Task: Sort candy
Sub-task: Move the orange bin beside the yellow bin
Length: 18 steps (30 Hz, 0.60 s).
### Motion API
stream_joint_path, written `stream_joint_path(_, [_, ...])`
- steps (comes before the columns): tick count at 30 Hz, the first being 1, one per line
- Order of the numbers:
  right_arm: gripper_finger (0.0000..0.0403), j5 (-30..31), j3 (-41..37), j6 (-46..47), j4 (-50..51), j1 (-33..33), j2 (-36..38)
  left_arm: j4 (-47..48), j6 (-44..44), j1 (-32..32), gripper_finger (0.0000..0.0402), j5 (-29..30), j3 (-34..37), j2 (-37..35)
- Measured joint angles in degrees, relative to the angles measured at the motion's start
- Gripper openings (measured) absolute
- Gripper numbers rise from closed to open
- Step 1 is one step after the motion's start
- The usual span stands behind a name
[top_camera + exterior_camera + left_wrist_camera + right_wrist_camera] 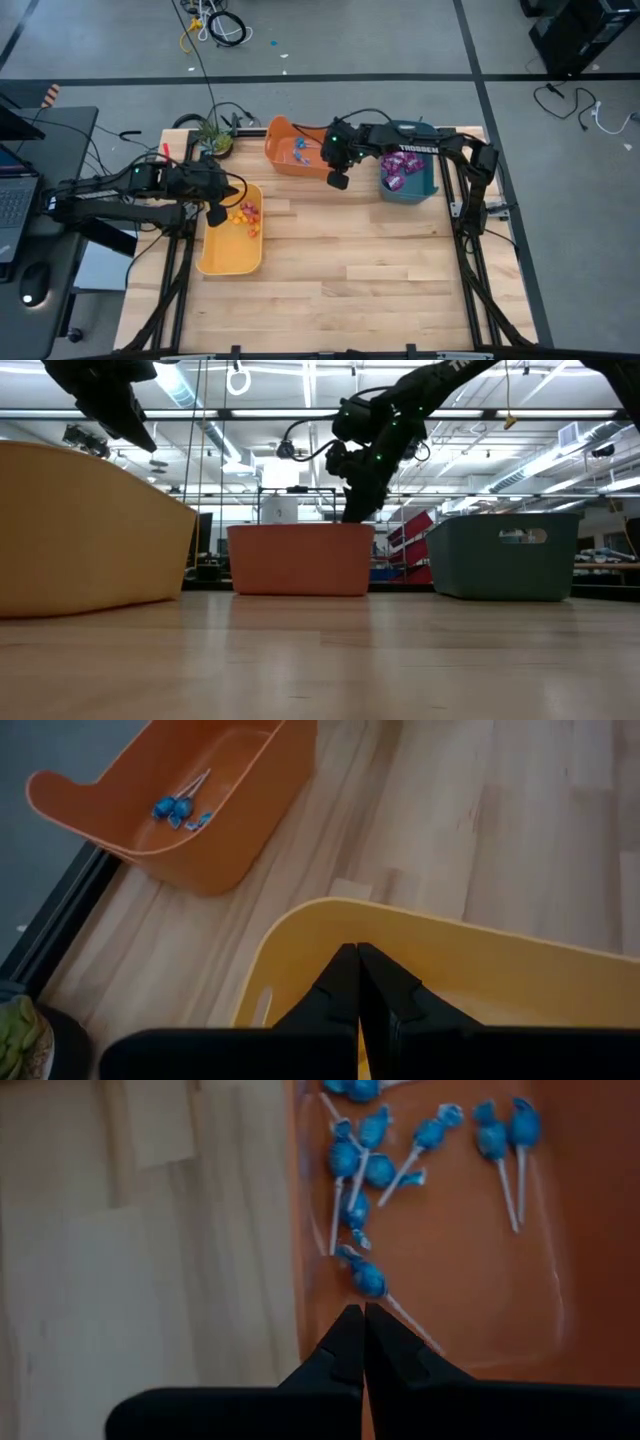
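Right claw [357, 1315], fingers pressed together and empty, hung over the orange bin [283, 140] rim, where I saw the blue lollipops [370, 1170] lying toward twelve o'clock, sticks mostly lengthwise, while my left claw [357, 955], likewise closed, waited over the yellow bin [226, 262].

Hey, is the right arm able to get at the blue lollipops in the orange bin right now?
Probably yes. The right gripper hangs over the orange bin, jaws shut, the blue lollipops lying uncovered beneath; it would need to open first.

Three plastic bins [230, 255], potted plant [212, 135]
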State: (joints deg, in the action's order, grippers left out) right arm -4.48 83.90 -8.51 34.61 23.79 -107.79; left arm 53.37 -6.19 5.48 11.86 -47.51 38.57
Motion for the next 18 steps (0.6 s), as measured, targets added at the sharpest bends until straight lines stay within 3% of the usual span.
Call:
stream_joint_path(5, [0.0000, -0.42, 0.00, 1.24, -0.26, -0.97, 0.00, 0.00, 0.00, 0.00, 0.0001, 0.00, 0.00, 0.00])
stream_joint_path(18, [0.0000, -8.60, -0.02, 6.31, -0.43, -3.64, 0.00, 0.01, -0.01, 0.00, 0.0001, 0.04, 0.00, 0.00])
